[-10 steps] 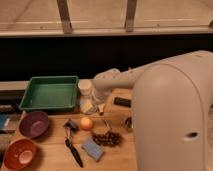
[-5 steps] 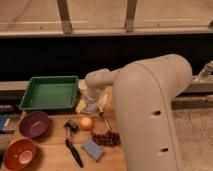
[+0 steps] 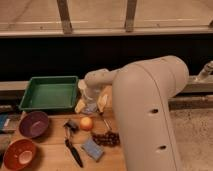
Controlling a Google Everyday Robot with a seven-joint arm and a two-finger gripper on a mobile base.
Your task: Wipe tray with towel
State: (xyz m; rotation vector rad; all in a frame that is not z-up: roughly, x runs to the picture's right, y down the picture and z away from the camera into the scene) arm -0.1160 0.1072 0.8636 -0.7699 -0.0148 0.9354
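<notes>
my gripper [image 3: 91, 104] hangs at the end of my big white arm [image 3: 150, 115]. it points down over the back of the wooden table [image 3: 50, 142], just right of the tray's near right corner. its two yellowish fingers [image 3: 80, 106] are spread wide apart. between them shows a small pale grey-blue patch, the towel [image 3: 90, 109], lying on the table. i cannot tell whether either finger touches it, and nothing looks pinched.

the tray [image 3: 47, 95], green with a raised rim, sits at the back left of the table, close beside my gripper but apart from the towel. inside the rim i see only its flat green floor.

in front of the tray, near the left edge, stands a purple bowl [image 3: 34, 124]. its inside is dark and i cannot make out any contents. nearer the front corner sits an orange bowl [image 3: 19, 153] with a paler patch in its hollow. what that patch is, i cannot say.

just in front of my gripper lies an orange fruit [image 3: 86, 123]. right of it and further forward is a dark bunch of grapes [image 3: 106, 138]. a blue sponge [image 3: 92, 148] lies next to the grapes, toward the front edge. a black-handled tool [image 3: 74, 150] stretches between the sponge and the bowls, well apart from the tray.
</notes>
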